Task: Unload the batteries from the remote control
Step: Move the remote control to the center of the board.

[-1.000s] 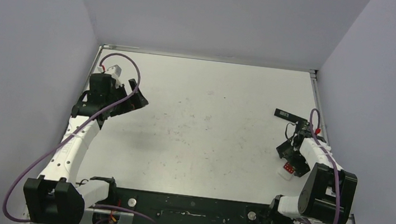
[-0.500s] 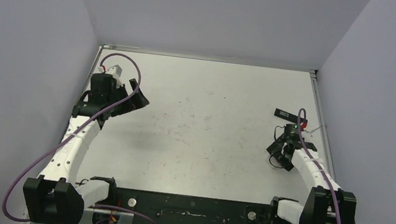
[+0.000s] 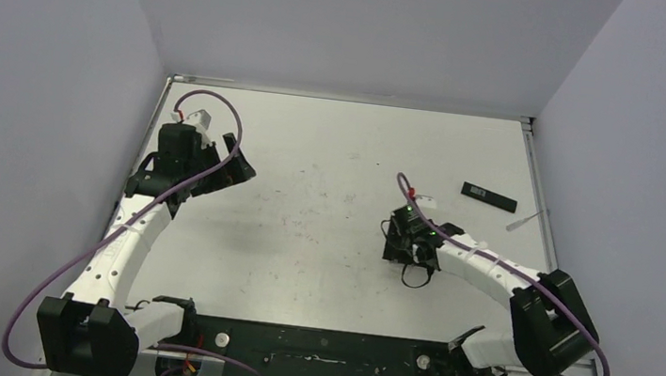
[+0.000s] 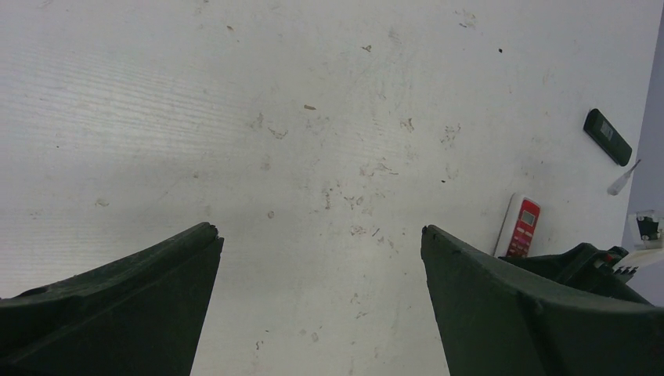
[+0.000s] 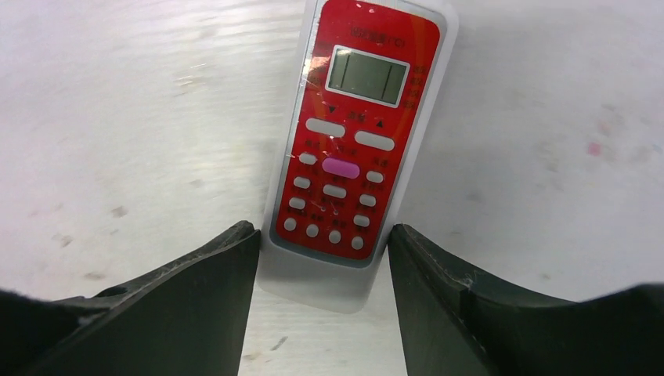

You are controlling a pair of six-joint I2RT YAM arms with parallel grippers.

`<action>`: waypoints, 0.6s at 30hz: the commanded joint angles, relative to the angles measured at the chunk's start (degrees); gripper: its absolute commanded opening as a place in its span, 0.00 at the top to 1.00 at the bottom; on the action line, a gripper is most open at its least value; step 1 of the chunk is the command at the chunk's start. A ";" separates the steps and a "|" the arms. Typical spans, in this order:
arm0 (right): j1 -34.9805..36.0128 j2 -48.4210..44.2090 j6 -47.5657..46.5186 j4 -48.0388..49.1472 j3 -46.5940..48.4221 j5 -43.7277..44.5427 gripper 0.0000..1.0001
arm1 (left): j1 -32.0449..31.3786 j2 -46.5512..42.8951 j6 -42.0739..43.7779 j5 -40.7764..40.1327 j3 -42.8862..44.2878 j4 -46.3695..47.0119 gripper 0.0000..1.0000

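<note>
The remote control [image 5: 344, 157] is white with a red face, a small screen and white buttons. It is held face up just above the table. My right gripper [image 5: 321, 231] is shut on its white lower end, one finger against each long side. In the top view the right gripper [image 3: 404, 241] sits right of the table's middle and hides the remote. In the left wrist view the remote control [image 4: 521, 227] shows beside the right arm. My left gripper [image 4: 319, 229] is open over bare table at the far left [image 3: 242, 166]. The batteries are out of view.
A small black rectangular plate [image 3: 489, 196] lies at the back right, also seen as the black plate [image 4: 608, 136]. A thin white piece [image 3: 516, 223] lies near the right edge of the table [image 3: 537, 188]. The walls stand close on both sides.
My right gripper has closed on the remote control and moved it from near the right edge toward the table's middle. The left arm has barely shifted.
</note>
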 commanded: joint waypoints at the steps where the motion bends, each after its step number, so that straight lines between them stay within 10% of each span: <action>1: 10.57 3.51 -4.80 4.87 5.29 3.83 0.41 | -0.36 -0.94 0.47 -1.73 1.04 1.51 0.01; 18: 18.21 7.46 -7.49 8.76 5.49 1.66 0.31 | -0.28 -1.47 0.36 -2.59 0.14 1.98 0.01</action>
